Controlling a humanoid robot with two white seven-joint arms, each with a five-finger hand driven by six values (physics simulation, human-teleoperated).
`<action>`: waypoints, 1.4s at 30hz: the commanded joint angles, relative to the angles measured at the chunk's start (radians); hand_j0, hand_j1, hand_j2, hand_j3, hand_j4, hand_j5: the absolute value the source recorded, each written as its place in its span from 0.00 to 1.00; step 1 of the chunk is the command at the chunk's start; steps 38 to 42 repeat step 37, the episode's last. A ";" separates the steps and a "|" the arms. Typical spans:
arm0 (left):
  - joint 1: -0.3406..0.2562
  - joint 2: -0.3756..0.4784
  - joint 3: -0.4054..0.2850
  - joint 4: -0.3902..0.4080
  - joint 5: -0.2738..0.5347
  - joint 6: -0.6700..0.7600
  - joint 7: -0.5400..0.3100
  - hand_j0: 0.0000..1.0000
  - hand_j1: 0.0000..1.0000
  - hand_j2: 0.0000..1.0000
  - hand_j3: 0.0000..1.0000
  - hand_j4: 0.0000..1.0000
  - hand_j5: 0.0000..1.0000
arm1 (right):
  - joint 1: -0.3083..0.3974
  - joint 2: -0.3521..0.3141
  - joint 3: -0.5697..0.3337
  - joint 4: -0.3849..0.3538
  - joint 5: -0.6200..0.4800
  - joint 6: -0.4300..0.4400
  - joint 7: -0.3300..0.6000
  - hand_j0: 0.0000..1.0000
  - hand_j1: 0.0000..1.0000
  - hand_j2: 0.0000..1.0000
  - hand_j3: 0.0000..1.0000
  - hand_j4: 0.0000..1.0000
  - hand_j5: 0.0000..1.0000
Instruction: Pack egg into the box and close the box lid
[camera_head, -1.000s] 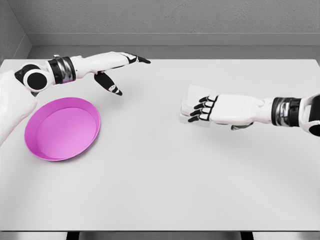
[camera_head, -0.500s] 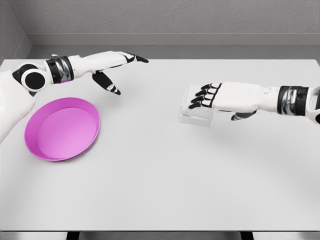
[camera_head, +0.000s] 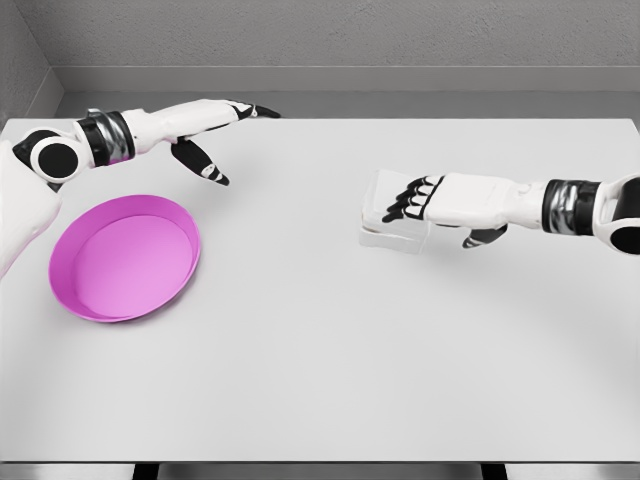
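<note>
A small pale, translucent box (camera_head: 385, 222) sits on the table right of the middle, and its lid looks lowered. No egg shows anywhere; the inside of the box is hidden. My right hand (camera_head: 408, 203) lies over the box's top right part, with bent fingers (camera_head: 399, 208) resting on the lid and the thumb (camera_head: 486, 237) held away from the box. My left hand (camera_head: 222, 135) hovers over the far left of the table, fingers stretched out and holding nothing.
A shallow pink bowl (camera_head: 70, 290) sits on the left side of the white table (camera_head: 320, 360), below my left forearm. A grey wall runs along the back edge of the table.
My right hand has come off the box's front face and now lies on its top. My left hand has drawn back a little toward the left and far edge.
</note>
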 joint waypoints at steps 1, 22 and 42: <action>0.000 0.000 0.003 0.000 0.007 0.002 0.000 1.00 1.00 1.00 1.00 1.00 1.00 | 0.000 0.002 0.001 0.007 0.000 0.003 0.000 1.00 1.00 1.00 1.00 1.00 1.00; 0.006 0.006 0.027 0.005 0.007 0.002 0.000 1.00 1.00 1.00 1.00 1.00 1.00 | 0.006 -0.040 -0.173 0.042 -0.069 0.003 0.000 1.00 1.00 1.00 1.00 1.00 1.00; 0.045 0.062 0.030 0.010 0.012 0.002 0.004 1.00 1.00 1.00 1.00 1.00 1.00 | 0.054 -0.098 -0.284 0.200 -0.152 0.003 0.000 1.00 1.00 1.00 1.00 1.00 1.00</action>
